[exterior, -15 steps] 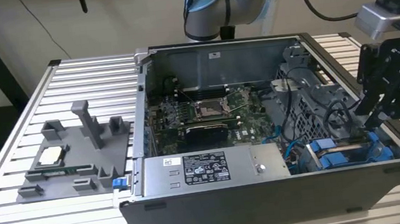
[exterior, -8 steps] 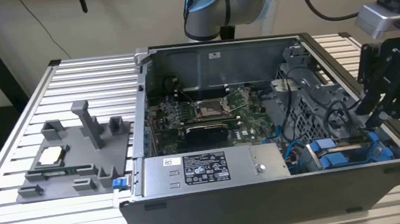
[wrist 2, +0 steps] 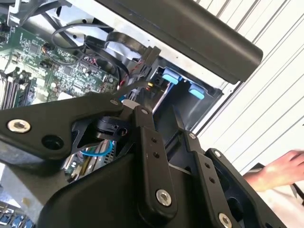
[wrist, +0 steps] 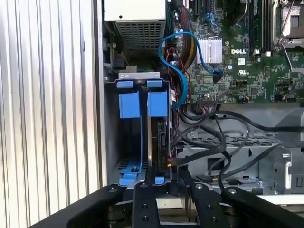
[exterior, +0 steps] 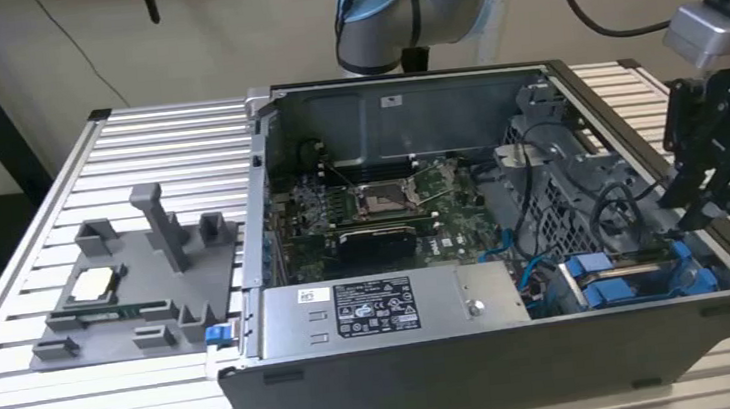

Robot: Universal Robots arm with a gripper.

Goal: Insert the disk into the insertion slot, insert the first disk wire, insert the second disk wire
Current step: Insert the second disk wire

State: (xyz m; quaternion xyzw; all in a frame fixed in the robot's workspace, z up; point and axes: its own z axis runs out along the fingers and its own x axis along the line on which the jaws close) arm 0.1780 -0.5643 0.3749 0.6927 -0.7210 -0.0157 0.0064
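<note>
The disk (wrist: 159,137) stands on edge in the insertion slot of the drive bay (wrist: 110,142), its blue carrier tabs (wrist: 142,102) showing at the bay's mouth. In the exterior view the blue carriers (exterior: 621,285) lie at the case's front right corner, with my gripper (exterior: 691,218) just above them. In the first wrist view my gripper (wrist: 164,184) is at the disk's connector edge, open near a black disk wire (wrist: 190,142) whose plug (wrist: 169,164) is against the disk. In the second wrist view my gripper (wrist 2: 159,78) reaches in beside the blue tabs (wrist 2: 171,76).
The open computer case (exterior: 489,373) lies on a slatted table (exterior: 35,397). A silver power-supply box (exterior: 389,303), the motherboard (exterior: 385,208), a blue cable (wrist: 175,66) and several black cables crowd the bay. A grey fixture (exterior: 144,276) sits at the exterior view's left. A person's hand (wrist 2: 280,168) is nearby.
</note>
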